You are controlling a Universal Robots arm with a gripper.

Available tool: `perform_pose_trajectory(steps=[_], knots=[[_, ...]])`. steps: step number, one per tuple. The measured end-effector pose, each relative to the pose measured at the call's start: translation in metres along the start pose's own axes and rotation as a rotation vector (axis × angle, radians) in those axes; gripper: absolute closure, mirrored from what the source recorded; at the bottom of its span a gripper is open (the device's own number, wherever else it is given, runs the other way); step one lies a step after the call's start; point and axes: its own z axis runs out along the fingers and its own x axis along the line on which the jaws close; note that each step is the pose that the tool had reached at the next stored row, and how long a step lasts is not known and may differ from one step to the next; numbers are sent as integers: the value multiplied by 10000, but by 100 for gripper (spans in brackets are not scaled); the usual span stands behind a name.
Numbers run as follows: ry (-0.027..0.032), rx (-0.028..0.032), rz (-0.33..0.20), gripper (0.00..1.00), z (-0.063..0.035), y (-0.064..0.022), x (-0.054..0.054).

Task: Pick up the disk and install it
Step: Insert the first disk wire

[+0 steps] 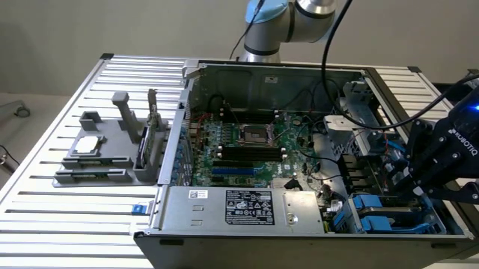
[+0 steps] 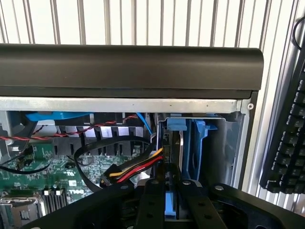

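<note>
Disk [image 2: 170,210], edged in blue, sits pinched between the nearly closed end effector [image 2: 170,202] fingers over the computer case's [image 1: 247,238] drive bay.

The arm [image 1: 288,22] rises at the far side of the scene, its grey and blue joint at the top edge of the exterior view. The black gripper [image 1: 419,182] hangs low at the exterior view's right, tilted downward. In the wrist view its two black fingers [image 2: 151,202] stand close together, nearly parallel, clamped on a blue-edged disk [image 2: 170,207] between them.
</note>
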Motion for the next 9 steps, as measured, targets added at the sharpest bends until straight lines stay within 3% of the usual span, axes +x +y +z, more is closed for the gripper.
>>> perform_pose_trajectory(steps=[9], knots=[[48,-1,218,84,3,4,-34]])
